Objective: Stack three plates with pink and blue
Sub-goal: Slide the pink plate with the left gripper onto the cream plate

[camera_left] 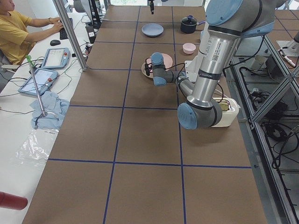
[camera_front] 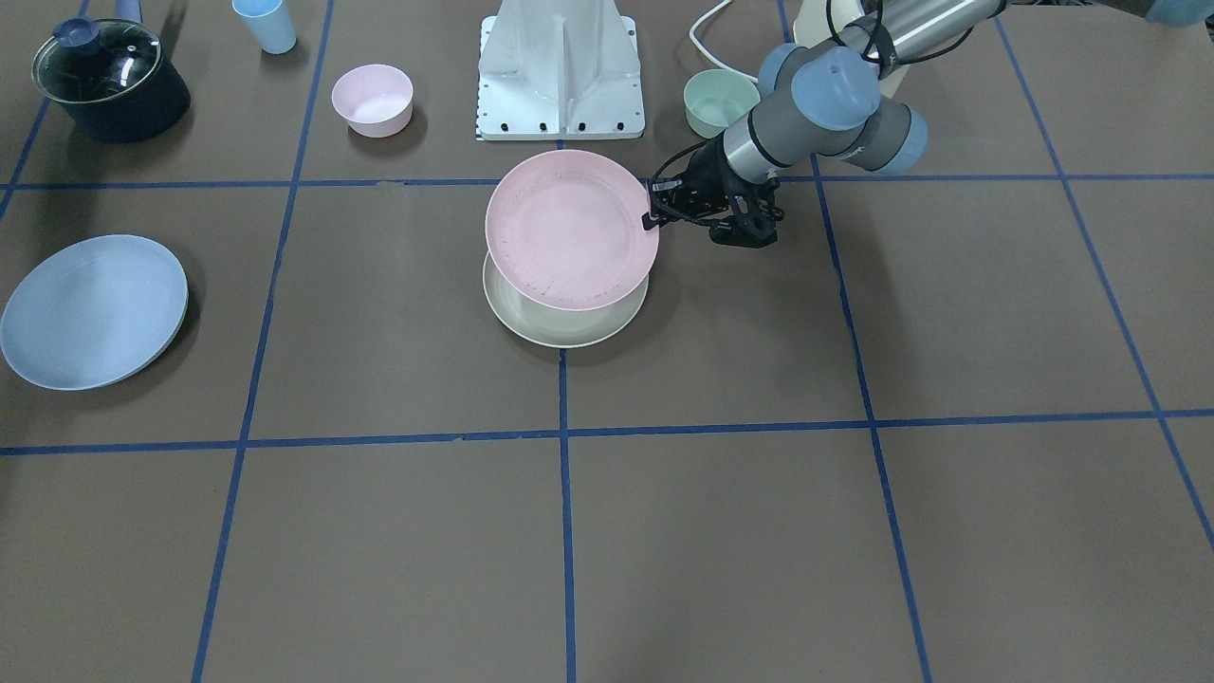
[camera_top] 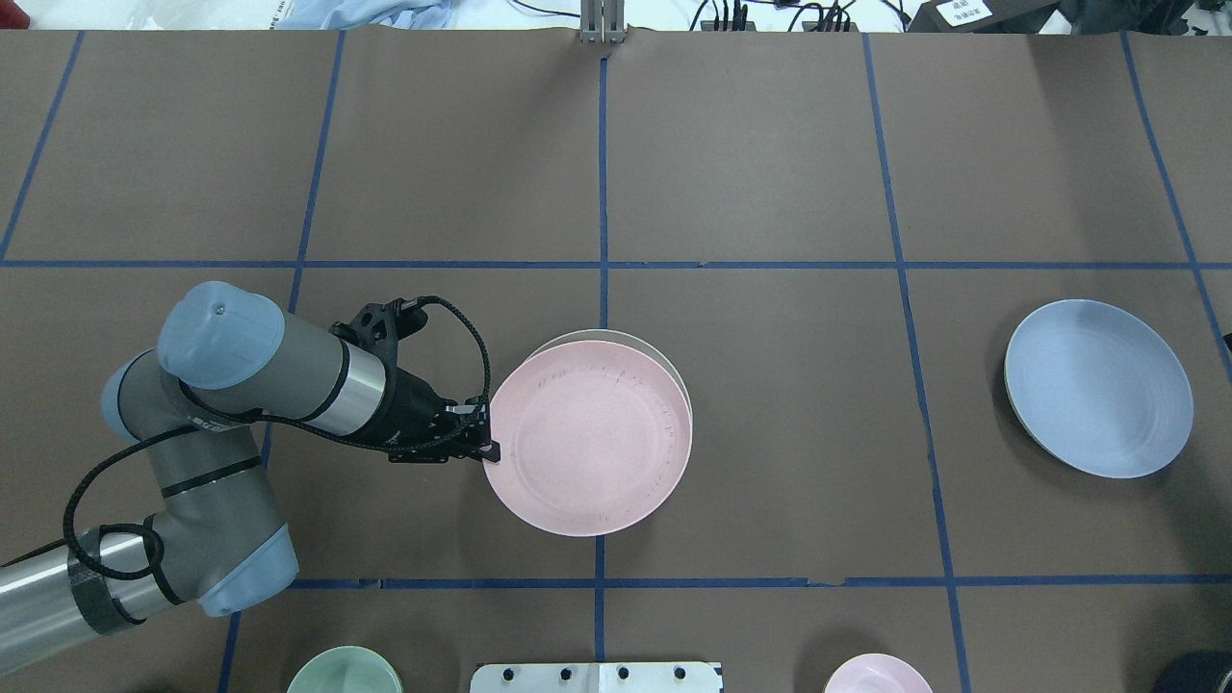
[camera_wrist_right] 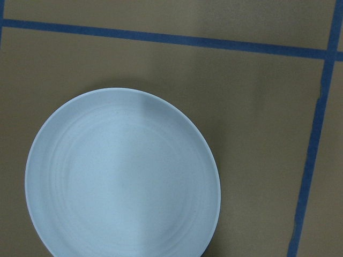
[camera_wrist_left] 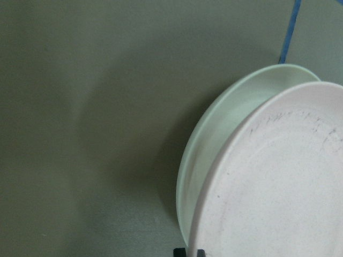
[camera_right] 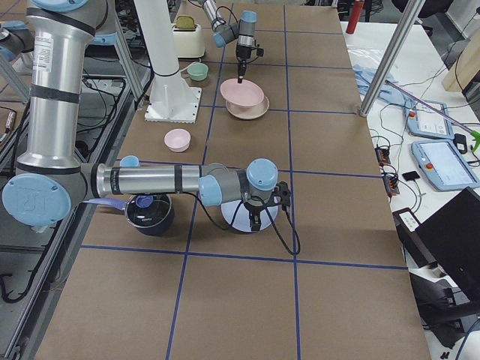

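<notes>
My left gripper (camera_top: 486, 445) is shut on the near-left rim of the pale pink plate (camera_top: 587, 438) and holds it slightly tilted just over the cream-white plate (camera_top: 674, 371), which lies on the table and peeks out beyond it. The same shows in the front view, with the gripper (camera_front: 652, 214), the pink plate (camera_front: 572, 230) and the cream plate (camera_front: 569, 327). The light blue plate (camera_top: 1097, 387) lies flat far to the right. My right gripper (camera_right: 255, 216) hovers over it; it is open. The right wrist view shows the blue plate (camera_wrist_right: 122, 176) and no fingers.
Along the robot's side stand a small pink bowl (camera_front: 373, 98), a small green bowl (camera_front: 719, 101), a dark pot with a glass lid (camera_front: 109, 81), a blue cup (camera_front: 266, 24) and the white robot base (camera_front: 561, 71).
</notes>
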`<state>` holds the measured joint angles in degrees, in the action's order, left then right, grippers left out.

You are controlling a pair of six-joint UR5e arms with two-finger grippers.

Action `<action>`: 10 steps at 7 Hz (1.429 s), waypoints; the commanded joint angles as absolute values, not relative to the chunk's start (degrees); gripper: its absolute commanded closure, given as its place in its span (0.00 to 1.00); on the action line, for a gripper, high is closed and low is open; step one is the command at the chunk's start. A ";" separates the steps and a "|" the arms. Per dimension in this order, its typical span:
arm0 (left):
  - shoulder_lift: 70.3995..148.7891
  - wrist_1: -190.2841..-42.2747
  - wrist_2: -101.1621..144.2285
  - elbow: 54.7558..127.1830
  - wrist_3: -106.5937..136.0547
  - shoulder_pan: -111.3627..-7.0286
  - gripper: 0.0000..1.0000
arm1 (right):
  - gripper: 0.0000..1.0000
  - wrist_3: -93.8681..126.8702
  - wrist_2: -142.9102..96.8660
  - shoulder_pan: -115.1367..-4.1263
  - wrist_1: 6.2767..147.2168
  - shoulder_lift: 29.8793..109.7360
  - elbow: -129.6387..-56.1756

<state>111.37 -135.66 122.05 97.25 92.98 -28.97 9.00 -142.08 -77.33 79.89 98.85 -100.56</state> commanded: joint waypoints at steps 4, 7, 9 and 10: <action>112.50 -135.35 115.58 97.12 88.43 -28.30 1.00 | 0.00 8.96 -142.12 -76.64 79.89 98.79 -100.63; 112.59 -135.35 114.34 97.03 87.98 -28.30 0.21 | 0.00 9.05 -142.12 -76.46 79.80 98.79 -100.81; 113.03 -134.83 114.69 97.64 87.98 -28.39 0.00 | 0.00 8.96 -142.12 -76.29 79.80 98.79 -100.81; 113.20 -134.82 114.96 98.34 87.98 -28.65 0.00 | 0.00 8.96 -142.03 -76.12 79.89 98.79 -100.72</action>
